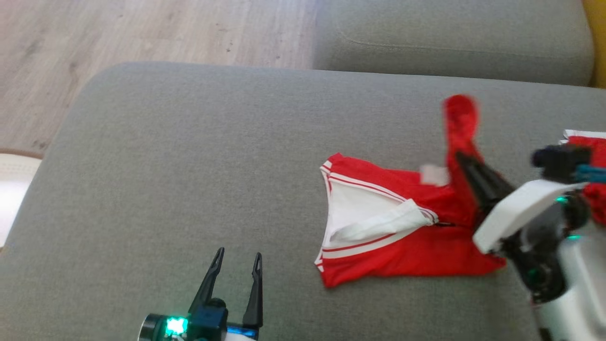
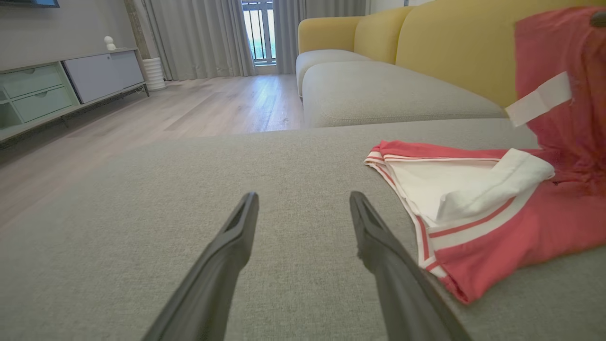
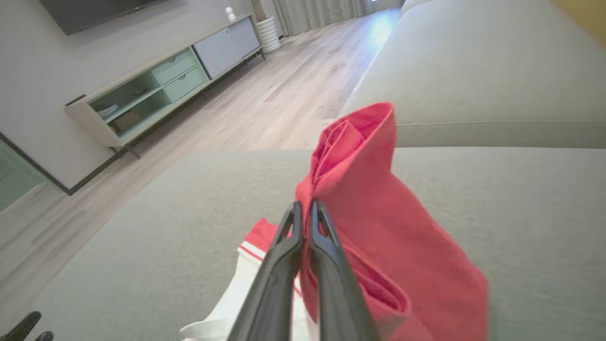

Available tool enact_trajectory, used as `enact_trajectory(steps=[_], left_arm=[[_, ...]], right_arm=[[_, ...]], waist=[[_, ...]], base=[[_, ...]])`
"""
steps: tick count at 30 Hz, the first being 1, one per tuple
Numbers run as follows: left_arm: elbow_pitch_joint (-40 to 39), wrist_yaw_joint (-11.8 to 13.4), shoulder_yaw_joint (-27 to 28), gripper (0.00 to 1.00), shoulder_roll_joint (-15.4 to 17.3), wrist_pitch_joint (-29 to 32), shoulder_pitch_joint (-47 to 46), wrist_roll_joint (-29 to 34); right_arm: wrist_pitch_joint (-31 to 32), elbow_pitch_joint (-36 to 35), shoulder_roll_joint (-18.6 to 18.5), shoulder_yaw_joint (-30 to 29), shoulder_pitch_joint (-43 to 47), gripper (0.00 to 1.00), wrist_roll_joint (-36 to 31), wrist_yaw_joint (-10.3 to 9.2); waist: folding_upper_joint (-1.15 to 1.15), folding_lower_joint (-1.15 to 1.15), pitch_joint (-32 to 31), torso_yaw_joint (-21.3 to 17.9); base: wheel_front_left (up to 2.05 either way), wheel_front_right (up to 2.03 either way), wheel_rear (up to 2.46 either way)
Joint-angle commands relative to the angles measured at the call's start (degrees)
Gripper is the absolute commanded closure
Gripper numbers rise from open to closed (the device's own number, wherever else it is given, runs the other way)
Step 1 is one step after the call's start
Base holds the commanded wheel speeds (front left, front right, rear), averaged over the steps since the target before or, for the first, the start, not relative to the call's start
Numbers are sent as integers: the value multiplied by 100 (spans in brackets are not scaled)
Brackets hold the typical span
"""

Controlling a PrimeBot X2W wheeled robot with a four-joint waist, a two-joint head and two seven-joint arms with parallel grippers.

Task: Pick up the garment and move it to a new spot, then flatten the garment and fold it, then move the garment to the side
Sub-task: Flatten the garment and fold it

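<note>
The right gripper (image 3: 305,208) is clamped on a raised fold of the red and white garment (image 1: 407,258). The rest of the garment lies on the grey sofa cushion (image 1: 189,156). The left gripper (image 1: 239,255) hovers nearby, spread wide, clear of the cloth.

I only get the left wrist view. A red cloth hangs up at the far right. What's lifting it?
Observer: The right end effector, shut on a fold of the red garment.
Operator: Is it near my two dark prongs?
Observer: No. Those are the left end effector, open; the garment's flat part lies to the right of them.
Operator: More red anywhere?
Observer: Head view: red and white fabric at the right edge, past the right arm.
</note>
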Motion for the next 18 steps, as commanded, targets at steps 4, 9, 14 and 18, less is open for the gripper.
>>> enact_trajectory(steps=[4,9,14,18], left_arm=[[-149,-38,236,0,-67,-56,-116,30],[-132,-93,239,0,-120,-56,-108,57],[-84,-126,281,0,-136,-56,-100,79],[-62,-142,318,0,-170,-56,-81,99]], right_arm=[[17,-221,302,343,-139,100,-63,39],[-61,46,727,759,-146,100,-65,39],[-147,308,918,1089,-196,94,-18,39],[-328,384,989,1110,-226,0,58,39]], waist=[[0,0,-13,141],[0,0,2,296],[0,0,30,392],[0,0,15,412]], base=[[0,0,0],[0,0,0],[0,0,0],[0,0,0]])
